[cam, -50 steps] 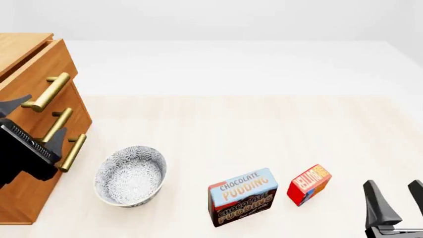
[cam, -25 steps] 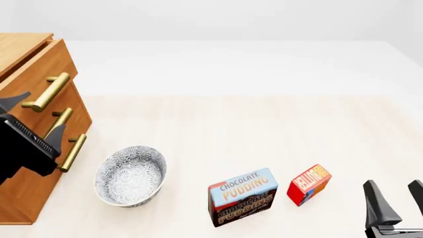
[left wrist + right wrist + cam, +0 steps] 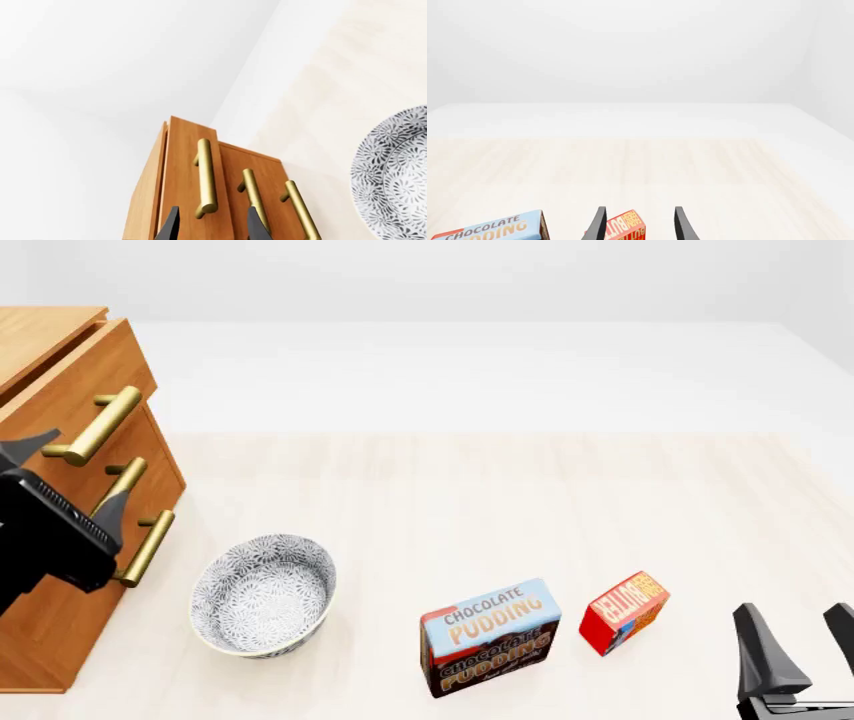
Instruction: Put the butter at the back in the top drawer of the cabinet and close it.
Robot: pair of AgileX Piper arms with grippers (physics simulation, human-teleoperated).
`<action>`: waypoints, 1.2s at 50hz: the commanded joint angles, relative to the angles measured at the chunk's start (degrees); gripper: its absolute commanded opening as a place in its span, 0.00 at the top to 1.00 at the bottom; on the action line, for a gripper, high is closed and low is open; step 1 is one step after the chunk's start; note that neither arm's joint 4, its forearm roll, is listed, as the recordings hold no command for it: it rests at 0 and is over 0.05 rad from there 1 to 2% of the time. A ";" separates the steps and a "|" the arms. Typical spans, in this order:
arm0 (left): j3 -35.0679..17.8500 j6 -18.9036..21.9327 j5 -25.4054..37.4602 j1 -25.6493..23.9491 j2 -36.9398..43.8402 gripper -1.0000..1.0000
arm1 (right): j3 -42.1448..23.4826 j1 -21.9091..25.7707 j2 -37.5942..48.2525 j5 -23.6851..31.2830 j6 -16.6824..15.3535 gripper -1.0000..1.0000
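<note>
Your left gripper [image 3: 60, 475], fingers apart, has crept up the cabinet [image 3: 60, 570] toward the top drawer [image 3: 193, 175] handle. The butter [image 3: 623, 612] stands right of the cabinet, untouched; right gripper [image 3: 801, 640] open.

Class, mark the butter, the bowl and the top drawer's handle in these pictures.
butter [image 3: 623, 612]: front view, on its red lettered face.
bowl [image 3: 262, 593]: front view, on the patterned inside.
top drawer's handle [image 3: 205, 178]: left wrist view, midway along the brass bar.
</note>
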 commanded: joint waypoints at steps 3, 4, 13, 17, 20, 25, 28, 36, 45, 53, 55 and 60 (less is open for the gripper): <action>-0.04 0.03 -1.01 0.75 1.08 0.00 | 0.00 0.00 0.00 0.00 0.00 0.00; 0.02 0.05 -1.02 0.78 1.05 0.00 | 0.00 0.00 0.00 0.00 0.00 0.00; 0.20 0.15 -1.86 1.14 2.00 0.00 | 0.00 0.00 0.00 0.00 0.00 0.00; 0.14 0.18 -2.13 1.39 2.54 0.00 | 0.00 0.00 0.00 0.00 0.00 0.00; 0.24 0.30 -1.88 1.64 2.24 0.00 | 0.00 0.00 0.00 0.00 0.00 0.00; 0.34 0.43 -1.25 2.16 1.53 0.00 | 0.00 0.00 0.00 0.00 0.00 0.00; 0.44 0.49 -1.48 2.35 1.70 0.00 | 0.00 0.00 0.00 0.00 0.00 0.00; 0.47 0.71 -2.45 3.03 2.70 0.00 | 0.00 0.00 0.00 0.00 0.00 0.00; 0.25 0.96 -3.89 3.19 4.39 0.00 | 0.00 0.00 0.00 0.00 0.00 0.00; 0.54 1.07 -4.79 3.70 5.23 0.00 | 0.00 0.00 0.00 0.00 0.00 0.00; 0.61 1.14 -5.11 3.96 5.44 0.00 | 0.00 0.00 0.00 0.00 0.00 0.00; 0.61 1.25 -5.58 4.31 6.00 0.00 | 0.00 0.00 0.00 0.00 0.00 0.00</action>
